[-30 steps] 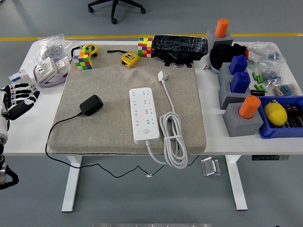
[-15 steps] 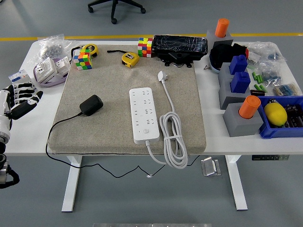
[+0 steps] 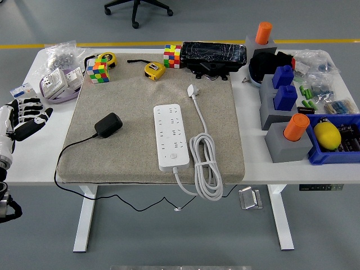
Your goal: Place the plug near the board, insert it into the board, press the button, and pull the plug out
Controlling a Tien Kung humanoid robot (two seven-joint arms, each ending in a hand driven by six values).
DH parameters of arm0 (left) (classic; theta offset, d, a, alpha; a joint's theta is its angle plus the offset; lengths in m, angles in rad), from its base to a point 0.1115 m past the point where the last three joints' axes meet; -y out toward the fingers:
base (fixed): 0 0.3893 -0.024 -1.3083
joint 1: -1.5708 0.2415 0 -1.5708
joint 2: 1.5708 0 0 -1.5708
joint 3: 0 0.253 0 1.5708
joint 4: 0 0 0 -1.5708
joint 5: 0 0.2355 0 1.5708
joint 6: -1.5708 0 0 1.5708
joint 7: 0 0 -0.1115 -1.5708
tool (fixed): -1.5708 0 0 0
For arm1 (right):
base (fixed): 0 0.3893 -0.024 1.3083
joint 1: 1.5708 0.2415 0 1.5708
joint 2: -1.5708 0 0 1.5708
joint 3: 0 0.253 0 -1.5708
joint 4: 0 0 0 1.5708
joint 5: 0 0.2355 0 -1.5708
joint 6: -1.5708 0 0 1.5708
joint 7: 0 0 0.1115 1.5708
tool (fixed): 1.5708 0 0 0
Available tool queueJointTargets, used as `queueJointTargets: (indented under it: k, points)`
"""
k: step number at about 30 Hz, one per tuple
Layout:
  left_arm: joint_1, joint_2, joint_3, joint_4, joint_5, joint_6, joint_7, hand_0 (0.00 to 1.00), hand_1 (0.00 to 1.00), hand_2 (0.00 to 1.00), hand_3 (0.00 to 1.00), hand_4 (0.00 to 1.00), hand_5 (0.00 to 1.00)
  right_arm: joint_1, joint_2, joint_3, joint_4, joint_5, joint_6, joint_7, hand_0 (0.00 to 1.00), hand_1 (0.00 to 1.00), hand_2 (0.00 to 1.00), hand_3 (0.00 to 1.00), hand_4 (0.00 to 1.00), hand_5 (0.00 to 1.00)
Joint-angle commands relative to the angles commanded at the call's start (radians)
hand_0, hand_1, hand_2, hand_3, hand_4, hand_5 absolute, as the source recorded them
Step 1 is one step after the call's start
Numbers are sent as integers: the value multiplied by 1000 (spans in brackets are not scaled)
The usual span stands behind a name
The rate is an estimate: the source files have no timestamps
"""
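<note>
A black plug adapter (image 3: 108,125) with a thin black cord lies on the left part of the beige mat (image 3: 135,163). A white power strip (image 3: 171,136) lies lengthwise at the mat's middle, its button near the front end, its white cable coiled to its right. My left hand (image 3: 27,117) hovers over the table's left edge, well left of the black plug, fingers spread and holding nothing. The right arm is out of view.
Two colour cubes (image 3: 97,72), two yellow tape measures (image 3: 153,70) and a black wrapped box (image 3: 215,53) line the mat's far edge. A purple socket tray (image 3: 59,84) sits far left. Grey blocks with blue and orange pieces (image 3: 287,135) and a blue bin (image 3: 337,140) stand right.
My left hand has shifted slightly to the right over the table's left edge. Nothing on the mat has moved.
</note>
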Motion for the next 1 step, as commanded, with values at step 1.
queueJointTargets:
  k: [1]
  points:
    - [-2,1,1,-1,-1,1,-1,545,633,608,653,818,302,0,-1,-3,2,-1,0,0,624,672,641,574,979,593]
